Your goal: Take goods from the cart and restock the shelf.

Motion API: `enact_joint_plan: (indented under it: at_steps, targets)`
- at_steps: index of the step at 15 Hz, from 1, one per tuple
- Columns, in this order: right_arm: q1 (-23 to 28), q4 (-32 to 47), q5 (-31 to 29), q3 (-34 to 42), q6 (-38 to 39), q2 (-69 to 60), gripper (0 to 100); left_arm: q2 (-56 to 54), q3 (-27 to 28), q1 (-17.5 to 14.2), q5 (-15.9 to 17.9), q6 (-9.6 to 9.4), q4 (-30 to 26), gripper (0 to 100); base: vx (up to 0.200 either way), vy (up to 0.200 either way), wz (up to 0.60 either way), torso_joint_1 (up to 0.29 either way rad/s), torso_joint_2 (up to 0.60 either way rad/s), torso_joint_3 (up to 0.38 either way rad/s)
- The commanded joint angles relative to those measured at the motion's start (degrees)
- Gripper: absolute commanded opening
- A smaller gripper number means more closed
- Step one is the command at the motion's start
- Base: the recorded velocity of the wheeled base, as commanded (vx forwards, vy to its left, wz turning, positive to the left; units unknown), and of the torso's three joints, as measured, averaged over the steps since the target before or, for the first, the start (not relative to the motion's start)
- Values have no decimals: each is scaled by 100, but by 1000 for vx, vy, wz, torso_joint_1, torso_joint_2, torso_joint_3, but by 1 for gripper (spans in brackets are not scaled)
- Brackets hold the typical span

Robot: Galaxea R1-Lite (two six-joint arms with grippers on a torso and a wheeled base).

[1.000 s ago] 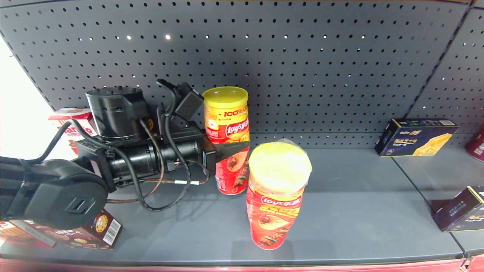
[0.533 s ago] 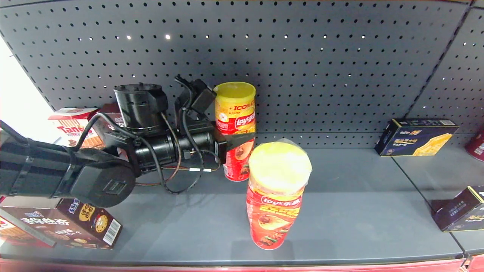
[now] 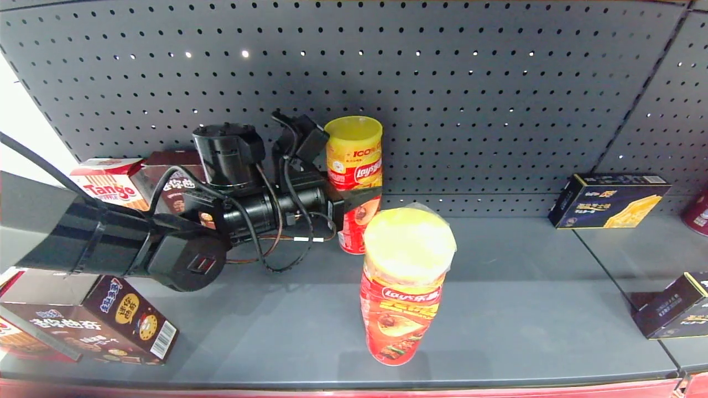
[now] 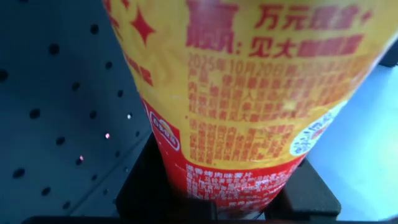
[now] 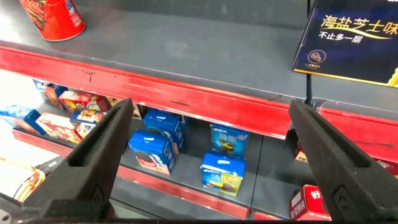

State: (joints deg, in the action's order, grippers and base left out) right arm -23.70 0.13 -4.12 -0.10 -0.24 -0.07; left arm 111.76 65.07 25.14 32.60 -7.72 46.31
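Firmly clamped, my left pincer (image 3: pixel 358 203) grips a red-and-yellow chips can (image 3: pixel 354 160) around its middle, one dark finger crossing the front of the label. The can stands upright at the back of the grey shelf (image 3: pixel 525 309), just in front of the perforated back panel (image 3: pixel 470 110). Its base is down at shelf level, though I cannot tell whether it touches. The left wrist view looks up the can's side, with the pincer's black fingers on either side of its red lower part.

A second can (image 3: pixel 406 287) of the same kind, its yellow lid under a clear film, stands upright nearer the shelf's front edge, apart from the held one. Behind my left arm a red-and-white wafer box (image 3: pixel 108 185) sits against the back panel. A dark brown biscuit box (image 3: pixel 94 326) lies at the front left corner. To the right, well apart, are a dark blue box (image 3: pixel 608 200) at the back and another (image 3: pixel 672 307) nearer the front.

My right pincer (image 5: pixel 210 106) is spread wide and holds nothing, facing the shelf's red front strip (image 5: pixel 186 93). Blue cartons (image 5: pixel 224 171) stand on the shelf below.
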Motion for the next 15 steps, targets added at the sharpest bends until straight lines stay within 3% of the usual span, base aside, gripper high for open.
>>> enact_joint_plan:
  at_steps: [1, 12, 13, 15]
  targets:
    - [-3, 4, -1, 1, -2, 7, 100, 126, 128, 18, 1, -2, 1, 0, 0, 0, 0, 0, 0, 0]
    - [-3, 4, -1, 1, -2, 7, 100, 416, 172, 44, 10, -11, 370, 0, 0, 0, 0, 0, 0, 0]
    - [-3, 4, -1, 1, -2, 7, 100, 434, 164, 44, 10, -11, 414, 100, 0, 0, 0, 0, 0, 0]
    - [-3, 4, -1, 1, -2, 7, 100, 399, 137, 44, -8, -2, 414, 100, 0, 0, 0, 0, 0, 0]
